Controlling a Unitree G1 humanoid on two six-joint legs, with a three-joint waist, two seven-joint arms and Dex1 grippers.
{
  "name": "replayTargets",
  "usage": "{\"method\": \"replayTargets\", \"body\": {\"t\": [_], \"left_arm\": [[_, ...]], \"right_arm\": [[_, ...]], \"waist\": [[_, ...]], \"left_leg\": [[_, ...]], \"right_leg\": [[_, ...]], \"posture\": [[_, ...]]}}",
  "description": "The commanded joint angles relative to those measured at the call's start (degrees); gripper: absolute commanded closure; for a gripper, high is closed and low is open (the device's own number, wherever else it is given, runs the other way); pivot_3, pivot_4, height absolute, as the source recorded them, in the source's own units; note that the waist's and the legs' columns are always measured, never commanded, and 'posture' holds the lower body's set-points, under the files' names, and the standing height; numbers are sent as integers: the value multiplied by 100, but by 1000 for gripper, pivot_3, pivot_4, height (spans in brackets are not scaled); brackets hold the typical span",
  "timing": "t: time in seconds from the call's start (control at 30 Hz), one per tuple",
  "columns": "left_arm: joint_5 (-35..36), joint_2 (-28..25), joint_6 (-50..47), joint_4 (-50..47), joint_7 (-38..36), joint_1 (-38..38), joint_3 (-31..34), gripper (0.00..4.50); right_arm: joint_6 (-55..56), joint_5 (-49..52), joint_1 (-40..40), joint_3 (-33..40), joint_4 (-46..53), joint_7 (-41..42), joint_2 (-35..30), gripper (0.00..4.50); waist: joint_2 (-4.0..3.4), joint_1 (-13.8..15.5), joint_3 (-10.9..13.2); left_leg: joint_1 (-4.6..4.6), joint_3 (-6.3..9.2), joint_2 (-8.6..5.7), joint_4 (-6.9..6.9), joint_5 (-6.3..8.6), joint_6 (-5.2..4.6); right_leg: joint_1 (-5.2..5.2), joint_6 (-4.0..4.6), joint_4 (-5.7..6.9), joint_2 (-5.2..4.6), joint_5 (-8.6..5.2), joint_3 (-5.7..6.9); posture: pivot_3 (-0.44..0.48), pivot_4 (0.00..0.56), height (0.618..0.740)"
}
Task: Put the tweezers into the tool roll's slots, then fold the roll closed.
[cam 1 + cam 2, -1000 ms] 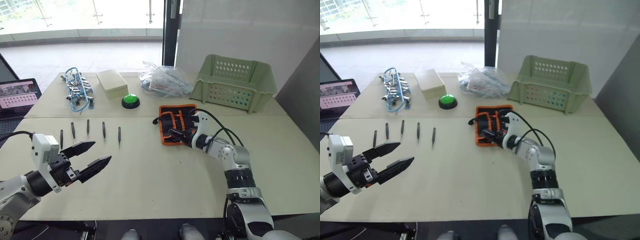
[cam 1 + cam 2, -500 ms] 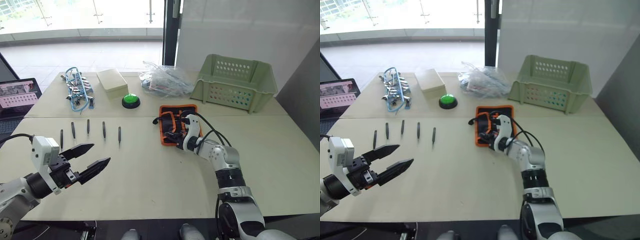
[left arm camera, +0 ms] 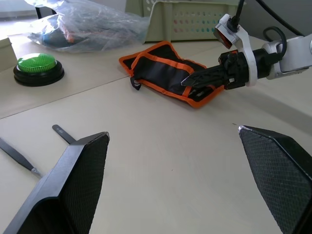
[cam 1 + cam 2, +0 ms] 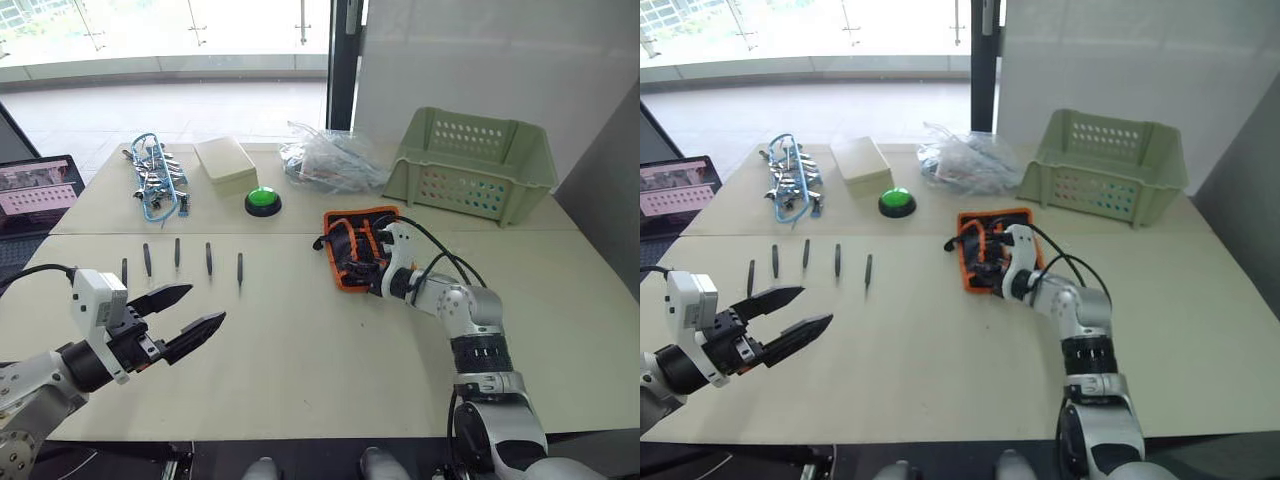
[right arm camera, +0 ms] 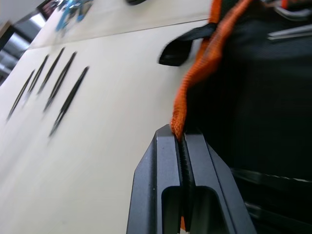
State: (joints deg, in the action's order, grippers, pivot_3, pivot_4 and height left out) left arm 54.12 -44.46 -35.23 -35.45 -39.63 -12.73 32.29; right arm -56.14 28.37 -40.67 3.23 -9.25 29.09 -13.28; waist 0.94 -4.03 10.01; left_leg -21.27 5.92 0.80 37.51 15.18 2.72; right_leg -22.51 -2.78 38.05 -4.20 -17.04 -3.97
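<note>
The tool roll [image 4: 352,240], black fabric with orange edging, lies open at the table's middle right. My right gripper [image 4: 366,272] is at its near edge; in the right wrist view its fingers [image 5: 165,151] are shut on the orange edging [image 5: 195,83]. Several slim dark tweezers [image 4: 176,252] lie in a row on the table to the left, apart from the roll. My left gripper [image 4: 205,304] hovers open and empty near the front left, just in front of that row. From the left wrist view, the roll [image 3: 161,73] is ahead with the right gripper [image 3: 192,80] on it.
A green plastic basket [image 4: 470,165] stands at the back right, with a clear plastic bag [image 4: 330,160] beside it. A green button [image 4: 262,200], a beige box [image 4: 224,165] and a blue-corded tool cluster [image 4: 155,180] sit at the back left. A laptop [image 4: 35,190] is at the far left.
My right gripper has gone from open to shut on the roll's orange near edge, and the roll has shifted and turned slightly. The left gripper stays open in about the same place.
</note>
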Motion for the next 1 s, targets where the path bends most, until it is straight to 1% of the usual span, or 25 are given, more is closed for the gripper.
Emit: {"method": "replayTargets", "body": {"t": [0.03, 0.13, 0.23, 0.3, 0.37, 0.47, 0.57, 0.6, 0.67, 0.73, 0.83, 0.9, 0.97, 1.0], "left_arm": [[-60, -61, 97, 1, -95, 199, -101, 0], [-133, -96, 118, 102, -221, 363, -246, 0], [-325, -219, 171, 260, -488, 548, -473, 0], [-382, -279, 172, 365, -620, 682, -582, 0], [-472, -358, 191, 465, -770, 820, -695, 0], [-1046, -667, 455, 854, -1242, 1323, -1265, 0], [-1688, -855, 846, 1283, -1612, 1779, -1880, 0], [-2011, -868, 1080, 1549, -1741, 2087, -2188, 0], [-2946, -899, 1888, 2297, -2125, 2879, -2960, 0], [-3618, -777, 2623, 3228, -2510, 3731, -3535, 0], [-4132, -506, 3406, 4413, -2959, 4680, -4004, 0], [-4351, -204, 3780, 5234, -3256, 5326, -4250, 0], [-4525, 60, 4074, 5873, -3480, 5776, -4412, 0], [-4572, 179, 4143, 6132, -3602, 5945, -4465, 0]], "right_arm": [[-261, 218, 200, -448, 690, 649, -364, 4462], [-248, 192, 461, -892, 1221, 1159, -806, 4462], [177, -60, 729, -1469, 1668, 1676, -1278, 4462], [349, -148, 822, -1695, 1859, 1899, -1499, 4462], [358, -103, 878, -1726, 1992, 2028, -1629, 4462], [317, 8, 1010, -1650, 2286, 2272, -1908, 4462], [316, 24, 1058, -1573, 2299, 2228, -1903, 4462], [322, 24, 1083, -1564, 2325, 2216, -1902, 4462], [318, 30, 1145, -1523, 2400, 2190, -1912, 4462], [298, 37, 1200, -1486, 2470, 2118, -1877, 4462], [294, 30, 1272, -1492, 2570, 2046, -1841, 4462], [380, -31, 1358, -1535, 2659, 2025, -1856, 4462], [469, -102, 1430, -1592, 2733, 2016, -1887, 4462], [510, -140, 1461, -1622, 2764, 2012, -1906, 4462]], "waist": [[0, 6, 0], [0, 11, 1], [1, 12, 1], [2, 6, 1], [4, -1, 2], [7, 47, 4], [8, 77, 5], [8, 84, 5], [12, 133, 7], [14, 159, 8], [15, 162, 8], [15, 157, 8], [16, 141, 7], [16, 132, 8]], "left_leg": [[0, 0, -1, -4, 0, 0], [-1, -1, -2, -10, -1, 2], [-1, -1, -2, -14, -1, 2], [-1, -1, -2, -19, -3, 4], [-1, -3, -1, -19, -3, 6], [-3, 0, -1, -20, -6, 9], [-2, 0, -4, -20, -7, 11], [-3, -1, -4, -20, -8, 12], [-3, -1, -6, -21, -8, 12], [-9, 2, -4, -20, -9, 13], [-18, 2, -6, -18, -10, 13], [-40, 1, -9, -8, -10, 13], [-89, 6, -6, 28, -10, 11], [-96, 7, -8, 33, -10, 11]], "right_leg": [[0, 0, -1, -1, 0, 0], [-2, 0, -5, -2, 0, -1], [-4, 0, -8, -2, 0, 0], [-6, -1, -10, -1, -1, 0], [-7, -1, -11, -1, -1, -1], [-8, -1, -9, 1, -1, 1], [-6, -1, -12, -1, -1, 1], [-6, -1, -14, -1, -1, 1], [-7, -1, -12, -1, -1, 2], [-11, 0, -12, 3, -1, 5], [-16, -1, -13, 1, 0, 6], [-35, -1, -5, -2, 0, 6], [-72, -1, 7, 5, 0, 10], [-74, -1, 7, 3, 1, 10]], "posture": [[0, 150, 740], [0, 150, 740], [0, 150, 740], [0, 150, 740], [0, 150, 740], [0, 150, 740], [0, 150, 740], [0, 150, 740], [0, 150, 740], [0, 150, 740], [0, 150, 740], [0, 150, 740], [0, 150, 740], [0, 150, 740]]}}
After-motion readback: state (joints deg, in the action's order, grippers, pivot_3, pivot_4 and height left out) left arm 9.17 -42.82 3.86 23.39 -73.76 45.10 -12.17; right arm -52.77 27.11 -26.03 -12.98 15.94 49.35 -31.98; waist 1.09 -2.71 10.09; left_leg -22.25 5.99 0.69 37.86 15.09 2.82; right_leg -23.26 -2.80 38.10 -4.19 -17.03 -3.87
